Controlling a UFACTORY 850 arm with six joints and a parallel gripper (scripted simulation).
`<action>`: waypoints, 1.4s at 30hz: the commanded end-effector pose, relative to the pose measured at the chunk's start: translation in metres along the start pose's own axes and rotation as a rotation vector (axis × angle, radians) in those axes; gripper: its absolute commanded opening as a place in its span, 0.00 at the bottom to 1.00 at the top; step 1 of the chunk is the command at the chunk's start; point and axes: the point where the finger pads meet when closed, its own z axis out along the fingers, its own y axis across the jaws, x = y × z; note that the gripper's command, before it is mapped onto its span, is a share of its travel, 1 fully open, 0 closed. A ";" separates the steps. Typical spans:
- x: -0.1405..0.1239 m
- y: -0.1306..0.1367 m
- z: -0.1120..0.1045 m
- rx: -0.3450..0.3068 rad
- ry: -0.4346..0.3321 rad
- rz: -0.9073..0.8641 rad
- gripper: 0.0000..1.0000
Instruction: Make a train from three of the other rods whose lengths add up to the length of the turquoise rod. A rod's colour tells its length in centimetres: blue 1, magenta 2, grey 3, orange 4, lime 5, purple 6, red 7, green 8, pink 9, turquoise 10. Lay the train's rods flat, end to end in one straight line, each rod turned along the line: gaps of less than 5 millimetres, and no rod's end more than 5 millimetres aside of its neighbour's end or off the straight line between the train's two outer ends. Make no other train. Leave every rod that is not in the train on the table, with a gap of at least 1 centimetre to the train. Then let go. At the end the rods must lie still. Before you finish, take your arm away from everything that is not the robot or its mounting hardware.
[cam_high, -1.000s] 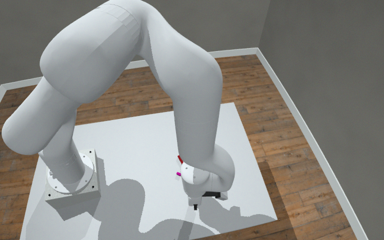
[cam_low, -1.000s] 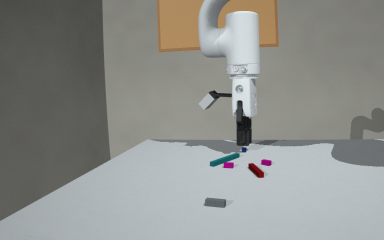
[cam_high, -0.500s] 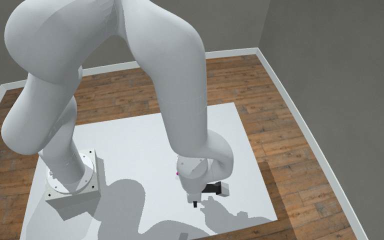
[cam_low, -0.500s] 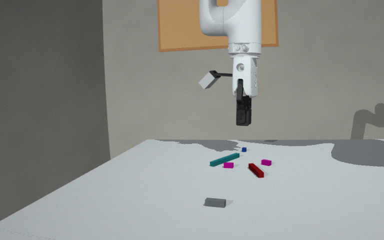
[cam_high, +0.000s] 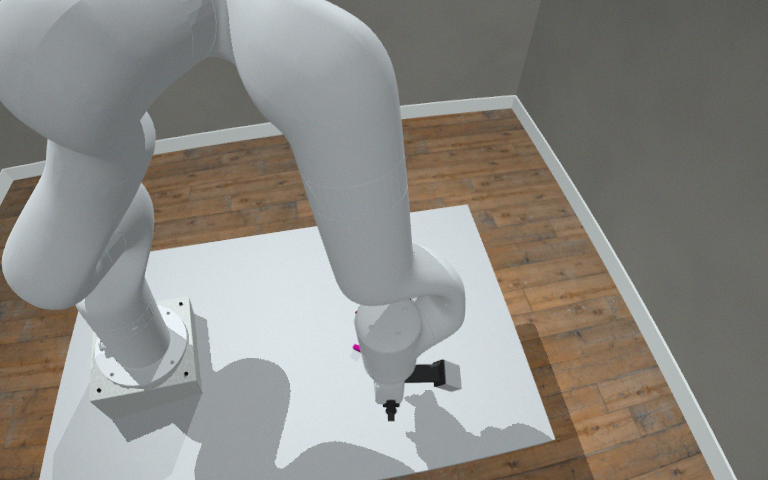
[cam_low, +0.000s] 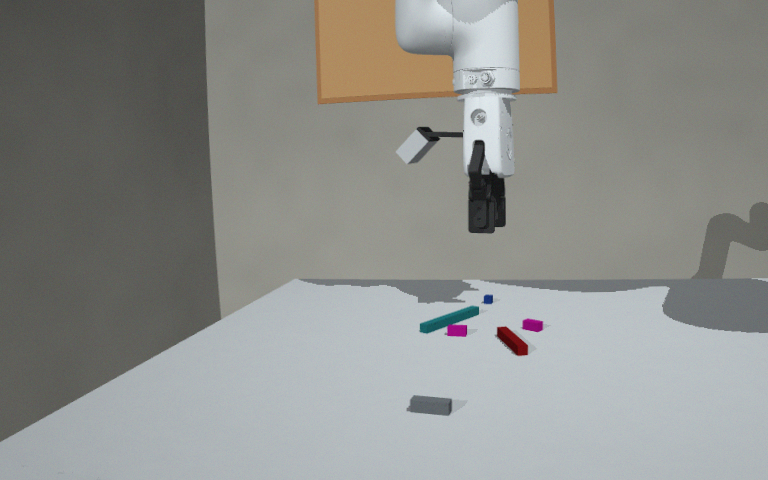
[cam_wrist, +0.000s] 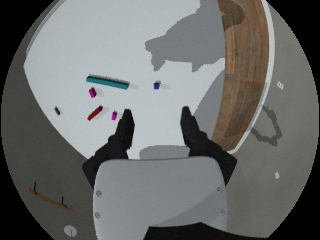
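Note:
My gripper (cam_low: 485, 226) hangs well above the table, open and empty; its fingers also show apart in the wrist view (cam_wrist: 156, 127). Below it lies a small blue rod (cam_low: 487, 298), alone on the table; it also shows in the wrist view (cam_wrist: 156, 84). The turquoise rod (cam_low: 449, 319) lies to its left. One magenta rod (cam_low: 456, 330) lies just in front of the turquoise rod, another magenta rod (cam_low: 532, 324) to the right. A red rod (cam_low: 512, 340) lies between the two magenta rods, slanted. A grey rod (cam_low: 429, 404) lies apart, nearer the front. None of the rods touch.
The arm's base (cam_high: 144, 356) stands at the table's left side, and the arm hides most rods in the top view. The table's edge and wooden floor (cam_high: 566, 271) lie beyond the blue rod.

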 end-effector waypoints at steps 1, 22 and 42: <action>0.001 0.000 -0.001 -0.006 -0.016 0.001 1.00; 0.001 -0.001 -0.001 -0.005 -0.016 -0.021 1.00; 0.003 -0.030 0.006 0.000 -0.019 -0.642 1.00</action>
